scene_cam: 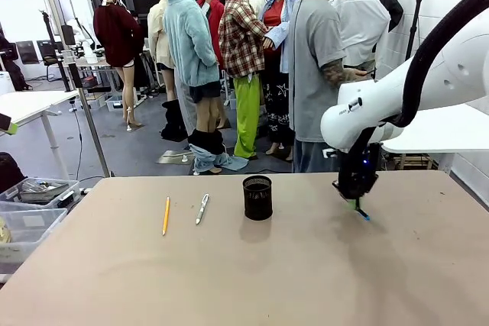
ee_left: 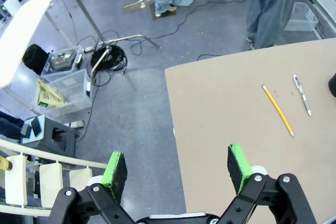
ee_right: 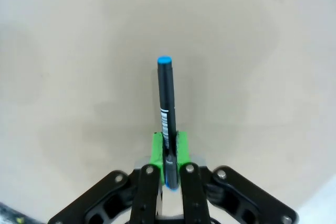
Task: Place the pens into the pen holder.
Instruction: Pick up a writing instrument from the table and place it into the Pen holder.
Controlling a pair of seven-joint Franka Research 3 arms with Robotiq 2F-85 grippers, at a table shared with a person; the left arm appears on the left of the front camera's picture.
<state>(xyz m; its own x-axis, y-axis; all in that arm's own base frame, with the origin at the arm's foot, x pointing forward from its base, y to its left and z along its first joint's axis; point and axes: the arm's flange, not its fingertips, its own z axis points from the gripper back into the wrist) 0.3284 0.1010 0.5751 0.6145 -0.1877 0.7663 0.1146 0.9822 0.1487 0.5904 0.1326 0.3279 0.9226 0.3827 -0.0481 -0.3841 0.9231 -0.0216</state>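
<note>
The right gripper [ee_right: 168, 150] is clamped on a black marker [ee_right: 166, 103] near one end, and the blue-tipped length juts past the pads. The marker looks light, stiff and smooth, so it may pivot; a mid-barrel hold would be steadier. The left gripper [ee_left: 178, 169] gapes wide and empty. The pencil [scene_cam: 166, 215] and silver pen [scene_cam: 202, 208] lie on the table [scene_cam: 306, 280], left of the pen holder [scene_cam: 257, 197].

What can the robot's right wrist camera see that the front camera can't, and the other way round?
Right wrist camera: up close, the black pen has a blue end and a white printed label, and sits pinched between the green pads. Front camera: the pen holder, with a yellow pencil and a silver pen lying left of it, and a person behind. Both: the right hand shut on that pen, and the tan table.
</note>
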